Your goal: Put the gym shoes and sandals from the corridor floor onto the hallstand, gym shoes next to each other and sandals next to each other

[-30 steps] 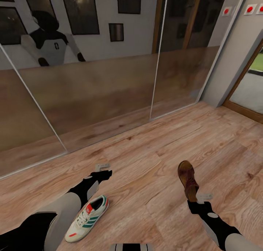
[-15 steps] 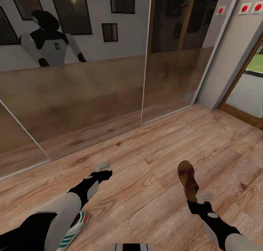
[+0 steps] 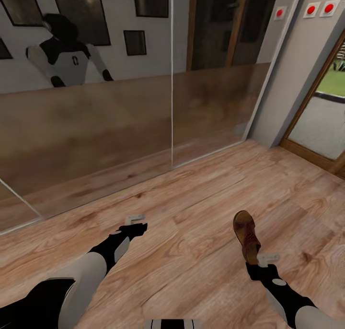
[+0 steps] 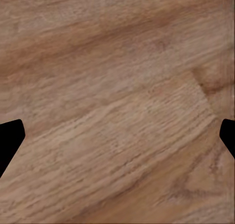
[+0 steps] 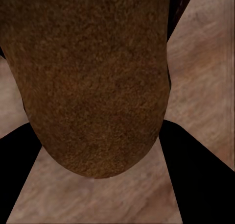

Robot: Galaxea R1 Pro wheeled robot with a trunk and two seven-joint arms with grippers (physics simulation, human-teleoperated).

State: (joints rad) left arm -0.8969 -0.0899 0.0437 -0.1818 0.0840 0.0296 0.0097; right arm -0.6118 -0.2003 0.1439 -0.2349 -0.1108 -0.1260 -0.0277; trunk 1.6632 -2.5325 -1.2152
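A brown sandal [image 3: 246, 235] hangs just above the wood-plank corridor floor [image 3: 191, 214], with my right gripper [image 3: 261, 261] shut on its heel end. The right wrist view has the sandal's rough brown sole [image 5: 93, 77] between the two black fingers [image 5: 196, 170]. My left gripper [image 3: 136, 222] hovers low over bare floor, open and holding nothing. In the left wrist view, its fingertips [image 4: 10, 140] stand far apart over the planks. The gym shoes, the second sandal and the hallstand are out of view.
Tall mirrored sliding panels [image 3: 120, 118] run along the back and reflect my own body [image 3: 64, 55]. A grey wall corner with red buttons [image 3: 311, 8] stands at the right, beside a wood-framed doorway [image 3: 321, 123] that opens to the outside.
The whole picture has slid left as the camera turned right. The gym shoe by my left arm passed out of view at the lower left. Both arms hold their pose, sandal still gripped.
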